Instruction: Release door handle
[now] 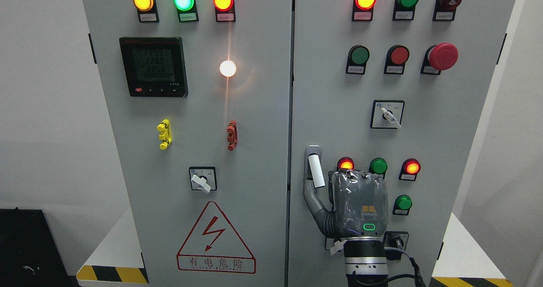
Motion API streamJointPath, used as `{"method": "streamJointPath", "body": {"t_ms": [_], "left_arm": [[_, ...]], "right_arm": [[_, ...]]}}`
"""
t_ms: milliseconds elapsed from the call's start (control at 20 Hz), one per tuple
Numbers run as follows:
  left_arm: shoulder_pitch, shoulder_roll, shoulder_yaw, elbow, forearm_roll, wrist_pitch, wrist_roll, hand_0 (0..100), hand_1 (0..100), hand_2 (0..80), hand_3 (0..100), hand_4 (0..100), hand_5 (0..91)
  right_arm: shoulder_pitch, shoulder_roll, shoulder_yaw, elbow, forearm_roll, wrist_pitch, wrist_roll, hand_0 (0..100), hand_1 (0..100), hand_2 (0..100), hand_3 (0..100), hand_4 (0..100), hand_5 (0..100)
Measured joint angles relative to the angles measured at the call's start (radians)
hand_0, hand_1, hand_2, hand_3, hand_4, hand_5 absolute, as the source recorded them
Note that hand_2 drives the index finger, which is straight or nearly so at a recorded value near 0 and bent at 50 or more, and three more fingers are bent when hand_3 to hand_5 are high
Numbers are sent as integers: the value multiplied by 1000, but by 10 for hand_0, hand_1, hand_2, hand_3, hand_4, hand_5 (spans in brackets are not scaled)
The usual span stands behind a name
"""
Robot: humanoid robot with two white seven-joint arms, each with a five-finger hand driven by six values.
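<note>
1. Centrally, a grey electrical cabinet fills most of the head view, its two doors meeting at a dark vertical seam just left of the door handle.
2. Bare white wall shows to the left and right of the cabinet; a black box sits at the lower left corner, well apart from the doors.
3. Yellow-and-black hazard stripes mark the base edge at the lower left and again at the lower right.
4. Only the right hand is seen, its arm coming up from the bottom edge right of the middle; the back of the hand faces the camera.
5. Its thumb reaches up and left, touching the lower end of the handle; the other fingers are hidden behind the palm, so whether it grips or has let go cannot be told.
6. That handle stands upright at the left edge of the right door, a grey metal frame with a white cylindrical grip tilted slightly.
7. Just right of it, a red lamp, a green button and another red lamp sit above the knuckles.
8. Lower right of the wrist, a key switch lies close beside the forearm's black cable.
</note>
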Motion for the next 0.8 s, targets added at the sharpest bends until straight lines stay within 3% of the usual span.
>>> {"method": "streamJointPath", "body": {"t_ms": [801], "left_arm": [[0,0,0,0,0,0,0,120,556,0,0,0,0]], "right_arm": [[1,1,0,-4,0,2,-3,520,445,1000,1000,1000,1000]]}}
